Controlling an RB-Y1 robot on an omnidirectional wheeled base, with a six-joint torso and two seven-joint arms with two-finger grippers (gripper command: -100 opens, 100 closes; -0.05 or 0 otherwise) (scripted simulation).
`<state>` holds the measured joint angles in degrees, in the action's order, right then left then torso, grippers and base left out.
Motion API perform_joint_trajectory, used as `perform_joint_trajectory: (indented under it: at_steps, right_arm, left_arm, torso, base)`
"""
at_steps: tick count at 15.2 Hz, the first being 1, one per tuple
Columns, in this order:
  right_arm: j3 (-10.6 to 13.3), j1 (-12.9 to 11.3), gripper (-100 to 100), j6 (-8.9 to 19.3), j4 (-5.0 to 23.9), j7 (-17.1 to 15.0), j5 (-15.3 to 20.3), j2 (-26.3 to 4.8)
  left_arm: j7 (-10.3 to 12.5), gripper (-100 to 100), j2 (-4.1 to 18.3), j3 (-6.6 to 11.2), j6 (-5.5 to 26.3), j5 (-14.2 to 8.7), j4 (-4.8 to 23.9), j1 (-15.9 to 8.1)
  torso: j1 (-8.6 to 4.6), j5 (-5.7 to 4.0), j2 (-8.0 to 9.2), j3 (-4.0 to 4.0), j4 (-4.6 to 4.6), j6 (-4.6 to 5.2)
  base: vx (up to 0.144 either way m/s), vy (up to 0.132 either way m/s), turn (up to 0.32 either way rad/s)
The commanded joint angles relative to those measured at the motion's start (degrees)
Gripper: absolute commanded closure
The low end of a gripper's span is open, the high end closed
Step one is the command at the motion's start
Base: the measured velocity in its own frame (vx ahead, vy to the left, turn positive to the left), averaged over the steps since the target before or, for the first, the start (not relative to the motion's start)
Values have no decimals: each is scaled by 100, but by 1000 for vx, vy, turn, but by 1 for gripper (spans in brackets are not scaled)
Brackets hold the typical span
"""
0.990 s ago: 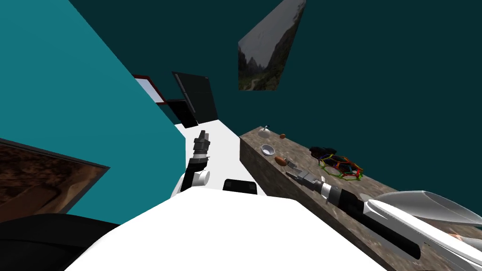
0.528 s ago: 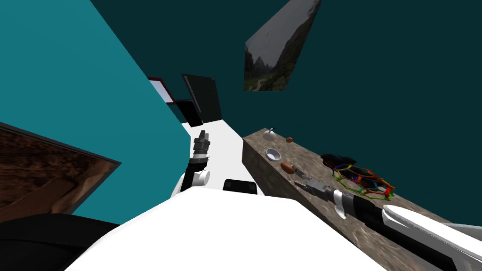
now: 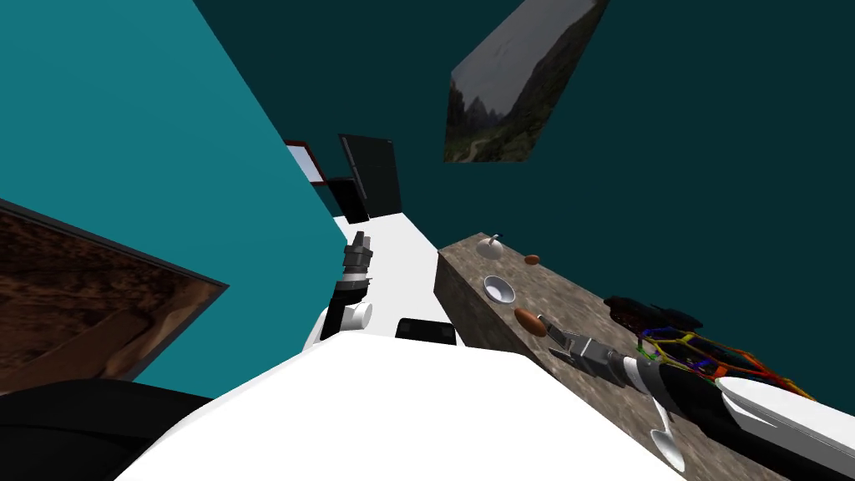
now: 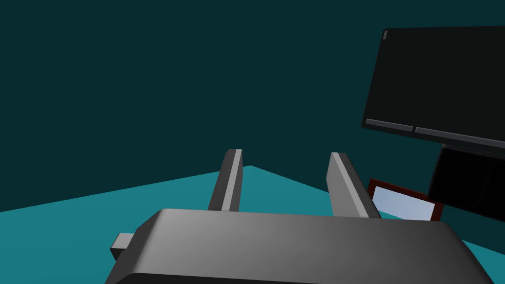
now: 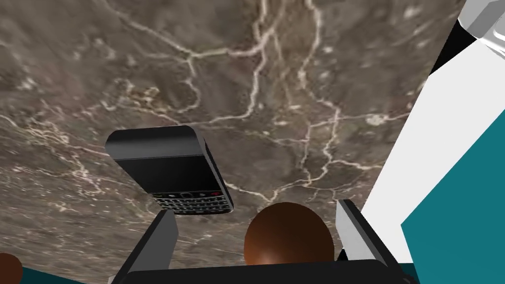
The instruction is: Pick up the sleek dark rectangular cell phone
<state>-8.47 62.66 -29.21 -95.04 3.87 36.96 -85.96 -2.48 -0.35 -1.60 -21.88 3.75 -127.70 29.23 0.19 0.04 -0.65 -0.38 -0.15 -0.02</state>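
Since a second ago the robot has turned, its head view swinging along the surface [image 3: 576, 305]. Left gripper [image 4: 286, 155] hangs over white floor [image 3: 401, 250], fingers parted. Right gripper [image 5: 255, 209], fingers spread, hovers near the surface's edge. The cell phone [image 5: 170, 170] lies flat just past one fingertip, keypad end nearest, long axis slanting away. A brown ball [image 5: 288, 234] sits between the fingers.

Hidden behind the body of the right gripper [image 5: 255, 207]: lower part of a brown round thing [image 5: 288, 231]. Cut by the edge beyond one finger: second brown thing [image 5: 7, 268]. Head view, right of centre: coloured wire frame [image 3: 718, 355] half covered by the forearm [image 3: 693, 399]; dark lump [image 3: 645, 311] behind, too small to name.
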Motion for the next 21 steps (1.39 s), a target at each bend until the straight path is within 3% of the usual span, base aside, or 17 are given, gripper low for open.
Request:
perform_joint_trajectory:
  at_steps: [1, 2, 5, 14, 18, 21]
  right_arm:
    - [-39, 283, -100, 25, 194, 14, 205, -199]
    - [-39, 283, -100, 25, 194, 14, 205, -199]
    - [-69, 647, -100, 58, 422, 8, 474, -426]
    - [-27, 1422, -100, 89, 783, -16, 964, -714]
    - [2, 1598, -100, 91, 859, -25, 1070, -763]
    - [324, 1382, -100, 278, 809, 59, 1110, -503]
  left_arm:
    - [0, 0, 0, 0, 0, 0, 0, 0]
    - [0, 0, 0, 0, 0, 0, 0, 0]
    - [0, 0, 0, 0, 0, 0, 0, 0]
    - [0, 0, 0, 0, 0, 0, 0, 0]
    - [0, 0, 0, 0, 0, 0, 0, -1]
    - [0, 0, 0, 0, 0, 0, 0, -1]
  torso:
    - [0, 0, 0, 0, 0, 0]
    - [-3, 0, 1, 1, 0, -1]
    - [1, 0, 0, 0, 0, 0]
    - [9, 2, 16, 9, 4, 2]
    - [7, 1, 29, 17, 7, 3]
    - [-6, -2, 42, 25, 10, 3]
  base:
    - [118, 27, 134]
    - [113, 22, 117]
    - [128, 36, 123]
    - [98, 38, 87]
    - [66, 33, 35]
    - [32, -9, 76]
